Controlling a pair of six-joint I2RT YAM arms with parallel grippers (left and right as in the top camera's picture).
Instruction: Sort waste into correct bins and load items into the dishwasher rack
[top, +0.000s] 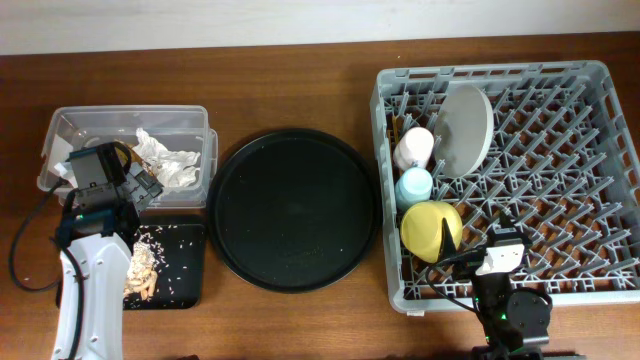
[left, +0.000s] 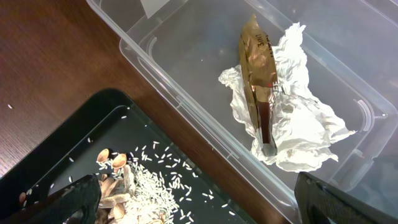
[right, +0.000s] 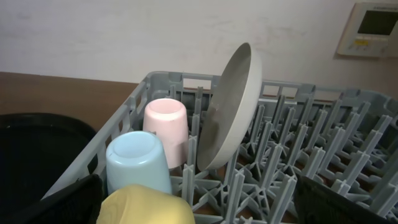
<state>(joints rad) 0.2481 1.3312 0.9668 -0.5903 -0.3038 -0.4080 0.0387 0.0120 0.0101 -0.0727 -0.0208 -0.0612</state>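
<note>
The clear tub (top: 100, 125) holds the white napkin (top: 168, 160); the left wrist view shows the napkin (left: 298, 130) with the brown-gold wrapper (left: 258, 81) lying on it. The flat black tray (top: 188, 240) holds beige scraps and rice (top: 145, 268), also seen in the left wrist view (left: 121, 183). My left gripper (top: 143, 188) is open and empty above the tub's front wall (left: 205, 134). The grey rack (top: 570, 200) holds the plate (top: 465, 125) on edge, the pink cup (top: 413, 148), the blue cup (top: 413, 186) and the yellow bowl (top: 432, 230). My right gripper (top: 498, 245) is open and empty over the rack's front part. No chopsticks are in view.
A big round black tray (top: 295, 208) lies between the bins and the rack. In the right wrist view the plate (right: 233, 106), pink cup (right: 166, 124), blue cup (right: 137, 162) and bowl (right: 146, 205) stand close in front of the open fingers (right: 199, 205), among upright pegs (right: 298, 155).
</note>
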